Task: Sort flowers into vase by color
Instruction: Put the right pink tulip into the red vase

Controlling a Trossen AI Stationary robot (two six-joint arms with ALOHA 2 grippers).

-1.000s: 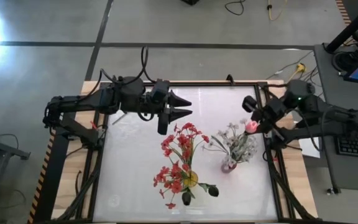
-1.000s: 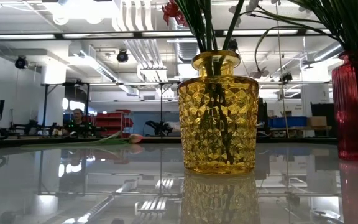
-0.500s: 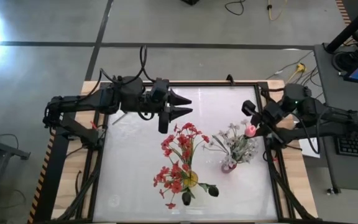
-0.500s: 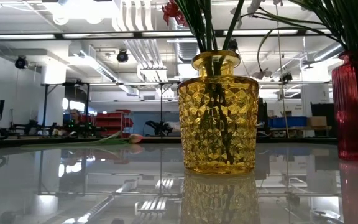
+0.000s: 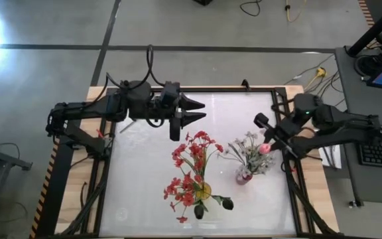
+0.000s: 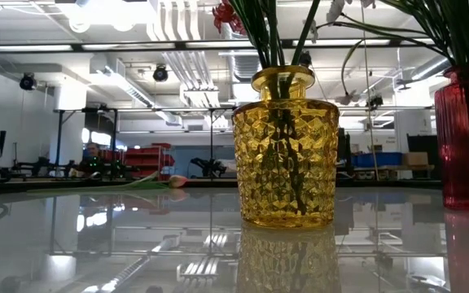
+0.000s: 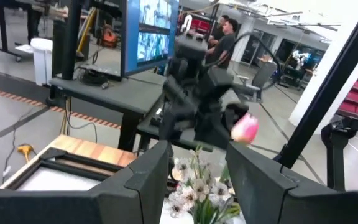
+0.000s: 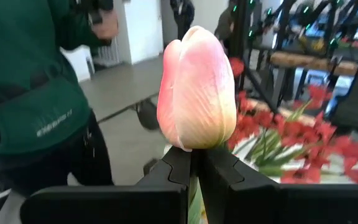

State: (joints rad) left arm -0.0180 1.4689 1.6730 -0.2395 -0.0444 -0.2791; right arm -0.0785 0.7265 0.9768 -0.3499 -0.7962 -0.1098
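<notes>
Right gripper (image 5: 268, 145): fingers pinched tight on a pink tulip (image 8: 196, 88) just under the bud; it hangs over the red vase (image 5: 245, 176), among the white sprays (image 5: 247, 149) standing in that vase
Left gripper (image 5: 199, 111): jaws apart, holding nothing; it waits above the far part of the table (image 5: 144, 192), near the topmost red blossoms
Yellow vase (image 6: 285, 149): holds the red flowers (image 5: 190, 166); it stands beside the red vase, apart from it
Loose bud: one pink flower (image 6: 169, 181) lies flat on the far tabletop
Surroundings: person in a green top (image 8: 30, 93) beyond the table; two more people (image 7: 224, 38) by a monitor (image 7: 150, 30)
</notes>
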